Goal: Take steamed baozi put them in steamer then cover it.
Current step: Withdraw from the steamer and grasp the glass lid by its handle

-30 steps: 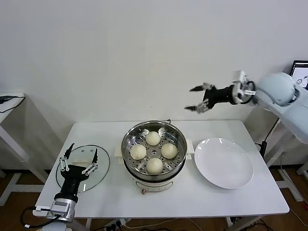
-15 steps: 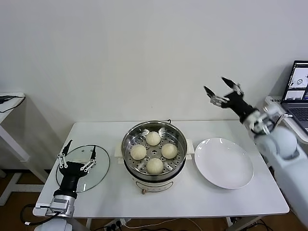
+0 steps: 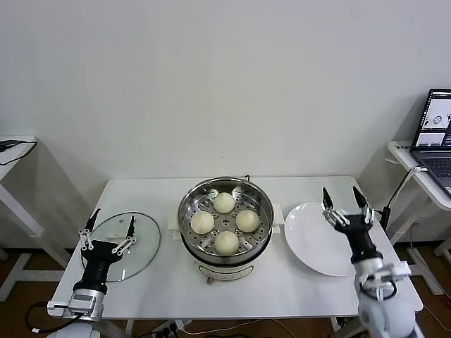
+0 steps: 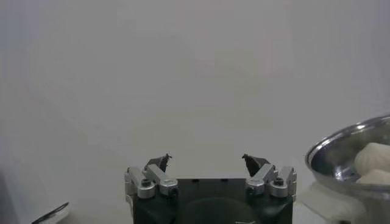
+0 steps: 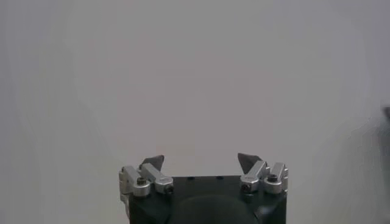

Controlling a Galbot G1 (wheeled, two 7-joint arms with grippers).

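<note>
The right hand (image 3: 346, 203) has come down from high at the upper right of the frame and now stands at the lower right, above the white plate (image 3: 317, 250), with its fingers spread wide and holding nothing. The left hand (image 3: 107, 229) has pulled back a little toward the lower left corner; it is also wide open and empty, over the near edge of the cover (image 3: 123, 243). To my judgement, the loading is finished and both arms are drawing back, so only the covering is left to do.

All four steamed baozi (image 3: 225, 222) sit inside the steamer (image 3: 189, 204) in the middle of the frame, in a diamond pattern on the perforated bottom, close together but apart. They are round, cream-white and look soft and whole. The plate is bare. The cover lies flat on the worktop (image 3: 296, 289) at the left, well apart from the steamer, its glass clear and its rim steel.
</note>
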